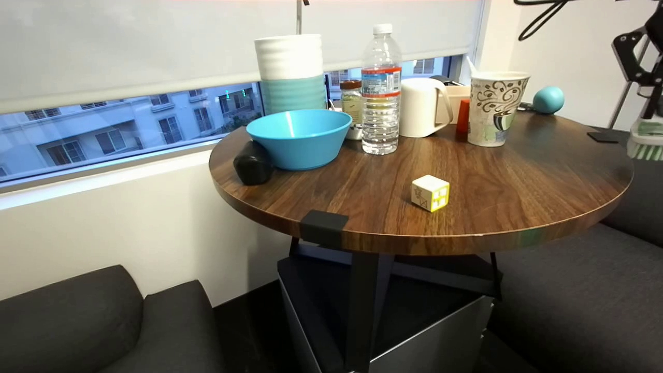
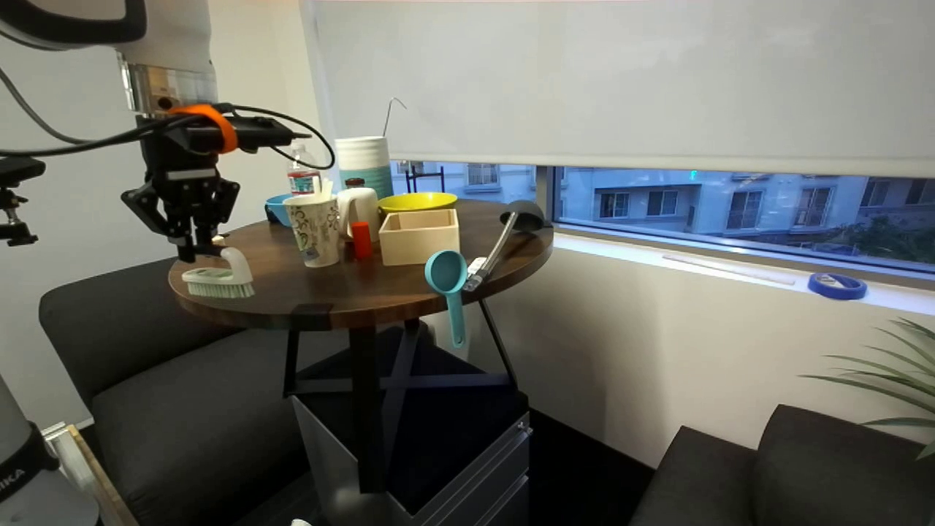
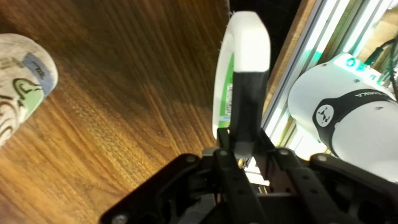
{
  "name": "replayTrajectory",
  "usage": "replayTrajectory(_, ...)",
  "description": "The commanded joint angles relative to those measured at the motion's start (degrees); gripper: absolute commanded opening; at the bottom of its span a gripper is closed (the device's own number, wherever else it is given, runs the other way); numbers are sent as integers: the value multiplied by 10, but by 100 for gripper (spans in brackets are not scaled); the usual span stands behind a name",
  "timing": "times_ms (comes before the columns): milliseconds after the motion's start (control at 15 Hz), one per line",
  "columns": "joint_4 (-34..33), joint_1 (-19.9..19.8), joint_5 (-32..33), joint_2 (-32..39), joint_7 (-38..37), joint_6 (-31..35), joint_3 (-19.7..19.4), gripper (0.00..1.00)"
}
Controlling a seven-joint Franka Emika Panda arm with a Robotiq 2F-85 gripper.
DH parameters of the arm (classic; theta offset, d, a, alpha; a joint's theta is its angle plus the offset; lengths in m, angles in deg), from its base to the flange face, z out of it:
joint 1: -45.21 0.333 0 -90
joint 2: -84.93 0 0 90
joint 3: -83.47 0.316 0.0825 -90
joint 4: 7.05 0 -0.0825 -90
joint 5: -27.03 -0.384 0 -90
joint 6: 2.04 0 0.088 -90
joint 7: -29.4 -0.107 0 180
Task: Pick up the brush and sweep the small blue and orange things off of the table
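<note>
Although the brush point(image 1: 646, 139) is cut off by the right border of an exterior view, it can be made out in every view; it is held bristles down near the rim of the counter point(image 1: 502, 178), and whether the top is touched by it cannot be told. In the wrist view its dark handle is clasped by the pincer point(image 3: 244, 137), which is narrowed to the handle's thickness; the handle's end is blurred between the fingers. Closest to the brush, a paper cup point(image 3: 23, 84) is seen, cut off at the left in the wrist view. Beside the cup a red block point(image 2: 361, 240) is shown, with a wooden box point(image 2: 421, 239) next to it. Farther along, a mug point(image 1: 419, 109) and a water bottle point(image 1: 382, 116) are stood upright, while a blue bowl point(image 2: 278, 210) is mostly hidden behind the cup in an exterior view. A blue scoop point(image 2: 446, 272) is shown at the rim, its handle reaching below; by what it is held up cannot be made out.
</note>
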Motion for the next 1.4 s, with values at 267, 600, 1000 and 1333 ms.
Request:
replayTrajectory(267, -6, 32, -13, 30, -4, 142, -3, 6)
replayTrajectory(600, -14, 33, -50, 82, -55, 178, -3, 6)
replayTrajectory(1000, -23, 36, -142, 107, -141, 166, 6, 6)
replayTrajectory(1333, -21, 53, -189, 106, -235, 168, 38, 6)
